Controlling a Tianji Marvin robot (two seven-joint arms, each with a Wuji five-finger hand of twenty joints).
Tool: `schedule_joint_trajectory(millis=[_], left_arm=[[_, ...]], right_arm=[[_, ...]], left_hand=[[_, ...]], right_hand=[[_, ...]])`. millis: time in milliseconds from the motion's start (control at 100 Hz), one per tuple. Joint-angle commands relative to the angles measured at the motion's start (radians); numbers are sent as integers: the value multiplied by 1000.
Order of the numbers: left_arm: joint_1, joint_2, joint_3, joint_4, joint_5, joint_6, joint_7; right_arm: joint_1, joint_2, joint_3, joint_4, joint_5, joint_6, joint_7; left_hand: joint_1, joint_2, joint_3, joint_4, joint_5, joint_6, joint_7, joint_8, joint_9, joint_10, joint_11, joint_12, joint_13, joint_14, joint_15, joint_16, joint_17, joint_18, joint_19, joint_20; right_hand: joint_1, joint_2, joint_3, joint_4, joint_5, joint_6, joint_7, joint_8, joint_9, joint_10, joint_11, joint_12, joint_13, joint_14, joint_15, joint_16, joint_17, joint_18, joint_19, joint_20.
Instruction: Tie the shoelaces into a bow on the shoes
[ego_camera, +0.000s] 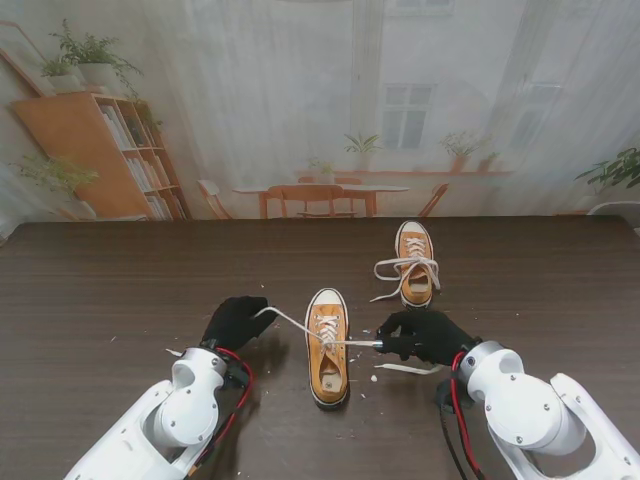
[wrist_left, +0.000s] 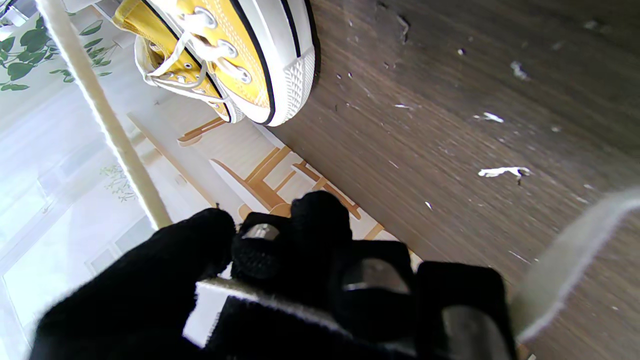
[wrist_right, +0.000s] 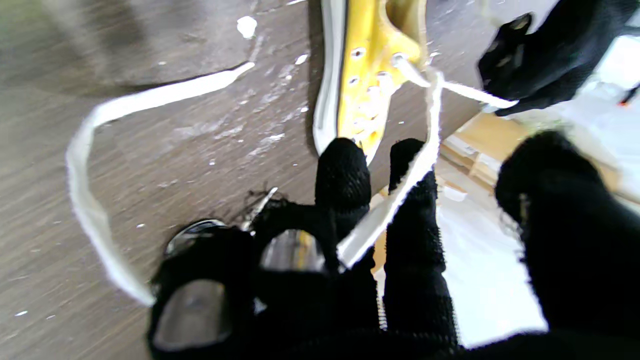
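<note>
We count two yellow shoes on the dark table (ego_camera: 90, 290): from the left, our left hand (ego_camera: 236, 320) is pinched on one white lace end (ego_camera: 288, 320) pulled taut from the near shoe (ego_camera: 328, 345), which sits between our two hands with its toe pointing away from us. On its other side our right hand (ego_camera: 425, 335) has its fingers closed on the second lace end (wrist_right: 395, 200). The far shoe (ego_camera: 415, 262) stands well apart to the right, its laces (ego_camera: 400, 268) tied in a bow.
</note>
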Motion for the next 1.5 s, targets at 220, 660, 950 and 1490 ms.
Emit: schedule_joint_trajectory(millis=[220, 660, 950, 1490], left_arm=[[30, -6, -10, -62, -19, 42, 7], [82, 0, -43, -135, 34, 6, 35], [85, -24, -48, -122, 27, -51, 149], [97, -16, -56, -132, 11, -70, 103]], right_arm=[[2, 19, 22, 31, 54, -222, 48], [-2, 25, -7, 7, -221, -337, -15], [48, 47, -63, 0, -480, -332, 58], [193, 49, -301, 115, -880, -53, 60]], left_hand=[[37, 44, -73, -76, -25, 30, -71, -29, 90, 79, -47, -42, 23, -189, 48, 13, 35, -241, 259, 33], [377, 69, -479, -446, -226, -25, -363, -388, 158, -112, 141, -32, 23, -180, 72, 16, 36, -197, 259, 61], [427, 25, -489, -437, -221, -18, -371, -602, 162, -124, 178, -73, 23, -171, 86, 17, 37, -194, 259, 77], [421, 20, -477, -436, -211, -17, -381, -610, 164, -124, 179, -78, 23, -171, 86, 17, 37, -194, 259, 77]], right_hand=[[284, -324, 337, -136, -11, -287, 34, -40, -26, -103, 264, 222, 36, -92, 131, 41, 46, -109, 290, 59], [248, -151, 446, -69, 215, -296, 232, -305, 12, -75, 301, 410, 34, -74, 166, 46, 48, -51, 290, 113], [213, -215, 460, -69, 183, -236, 292, -370, 79, -94, 298, 405, 34, -81, 169, 62, 45, -51, 290, 107], [159, 159, 270, 27, -295, -122, -20, -218, 15, -124, 293, 427, 35, -66, 118, 25, 30, -24, 271, 0]])
